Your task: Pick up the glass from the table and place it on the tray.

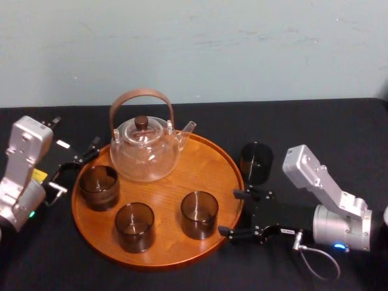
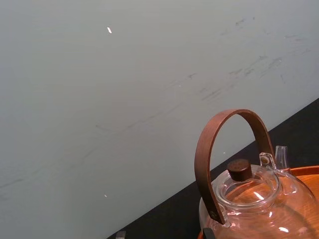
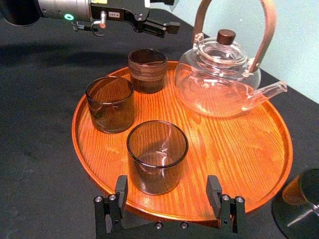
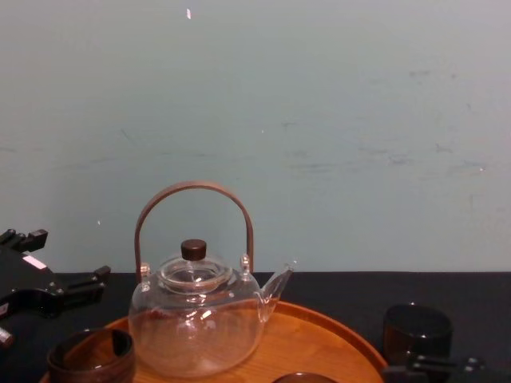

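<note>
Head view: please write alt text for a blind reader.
A wooden tray on a black table holds a teapot and three dark glasses; a fourth glass stands on the table right of it. The left gripper and right gripper, both open, flank the tray.

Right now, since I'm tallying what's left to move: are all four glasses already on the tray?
No: one glass stands on the black table, just outside the right rim of the tray.
</note>
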You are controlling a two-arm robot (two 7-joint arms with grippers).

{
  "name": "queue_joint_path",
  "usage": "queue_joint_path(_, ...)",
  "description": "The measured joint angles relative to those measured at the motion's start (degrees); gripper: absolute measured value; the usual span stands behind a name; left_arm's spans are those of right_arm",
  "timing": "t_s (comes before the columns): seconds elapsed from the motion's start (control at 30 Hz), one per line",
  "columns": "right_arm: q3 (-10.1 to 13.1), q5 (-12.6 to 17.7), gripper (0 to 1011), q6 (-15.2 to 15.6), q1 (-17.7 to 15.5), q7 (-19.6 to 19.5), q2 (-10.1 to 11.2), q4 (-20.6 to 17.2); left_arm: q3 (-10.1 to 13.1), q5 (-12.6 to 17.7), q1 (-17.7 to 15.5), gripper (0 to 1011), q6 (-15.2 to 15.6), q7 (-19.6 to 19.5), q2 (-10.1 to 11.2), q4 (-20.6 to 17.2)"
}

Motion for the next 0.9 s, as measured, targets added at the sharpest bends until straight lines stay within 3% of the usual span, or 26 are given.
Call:
queue_joint_path(0.5,4.8,3.8,1002,-3.2,-3.9,0.0,5.2,-2.8,0.0,0.0,0.0,1002,0.0,0.0,0.0,0.0)
queue_joint_path(0.67,6.7,4.4,1003,-3.2,-5.0,-2.1,5.7,-2.9,0.0,0.0,0.0,1001,0.0,0.0,0.0,0.0)
queue_joint_path(0.9,9.9,4.4,1002,-0.6,-5.9,-7.5,4.9,-2.2,0.0,0.0,0.0,1001,0.0,0.0,0.0,0.0)
